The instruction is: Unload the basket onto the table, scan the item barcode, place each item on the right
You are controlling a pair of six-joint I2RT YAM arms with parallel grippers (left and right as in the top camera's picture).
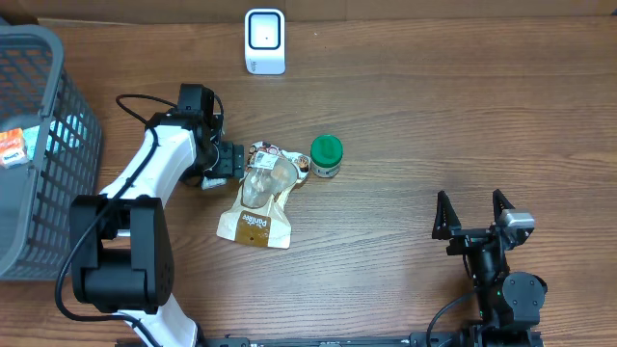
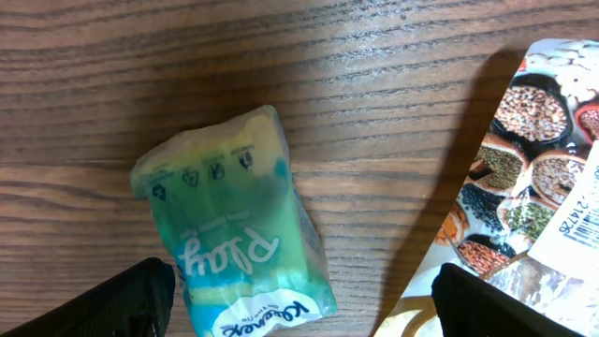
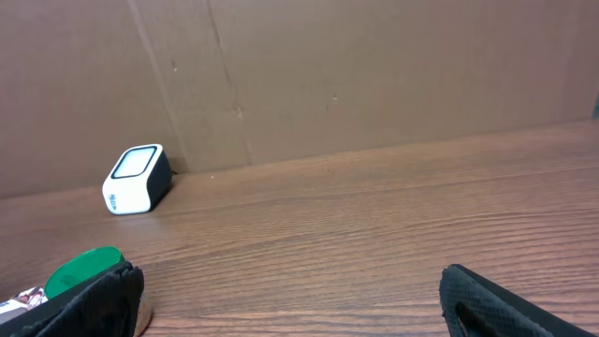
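Two tools stand open over a brown wood-grain bench point(image 1: 434, 116) backed by a cardboard wall point(image 3: 374, 65). Left of centre, the left tool point(image 2: 301, 281) straddles, without touching, a green-and-yellow soft tissue packet point(image 2: 234, 225) lying flat. The right tool point(image 1: 471, 214) is at lower right. A white box scanner point(image 1: 264, 40) sits top centre.

Table point(image 2: 281, 56), matt grained wood; tissue pack point(image 2: 234, 234), crinkled glossy plastic film; pouch point(image 1: 262, 198), glossy printed film; basket point(image 1: 67, 125), grey plastic lattice; scanner point(image 1: 264, 40), smooth white plastic.
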